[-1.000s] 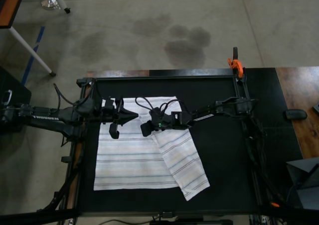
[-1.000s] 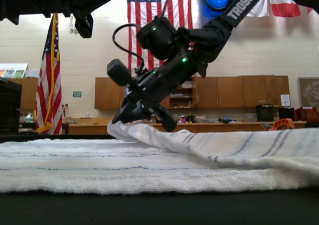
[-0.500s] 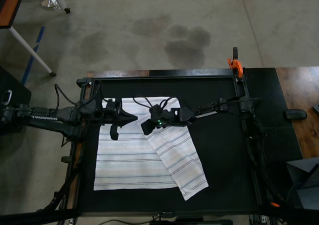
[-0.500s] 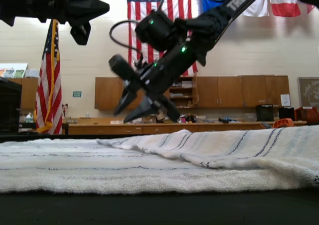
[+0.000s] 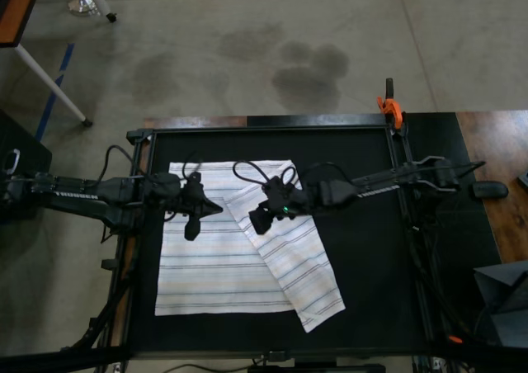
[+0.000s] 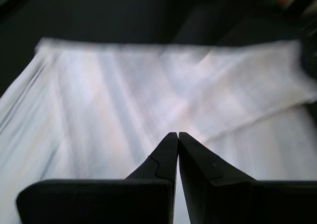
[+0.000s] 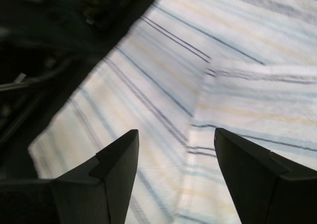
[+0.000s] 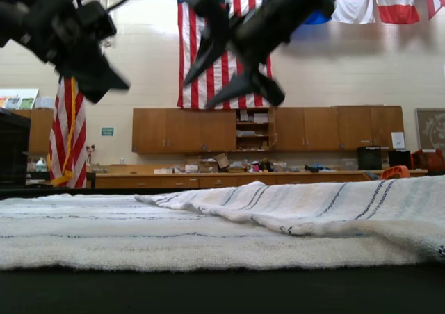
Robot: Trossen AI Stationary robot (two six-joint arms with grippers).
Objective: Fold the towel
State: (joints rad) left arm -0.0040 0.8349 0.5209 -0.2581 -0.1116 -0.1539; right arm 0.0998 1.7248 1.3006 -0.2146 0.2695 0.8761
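The towel (image 5: 206, 257) lies on the black table, white with thin dark and pale stripes. Its right part is folded diagonally over as a flap (image 5: 290, 253) that ends in a corner near the towel's middle back. The right gripper (image 5: 257, 221) hovers open above that flap and holds nothing; in its wrist view the fingers (image 7: 119, 154) stand wide apart over the towel (image 7: 237, 100). The left gripper (image 5: 204, 209) hangs shut and empty over the towel's left half (image 6: 99, 100). In the exterior view both grippers, the left (image 8: 122, 85) and the right (image 8: 197, 95), are well above the towel (image 8: 208, 224).
The black table (image 5: 371, 249) has bare surface to the right of the towel in the top view. An orange clamp (image 5: 389, 107) sits on its back edge. A wooden surface (image 5: 495, 142) with a dark small object (image 5: 490, 189) lies further right.
The right gripper let go of the towel's corner, opened, rose and drew back to the right. The flap now lies flat. The left gripper tilted down and shifted slightly.
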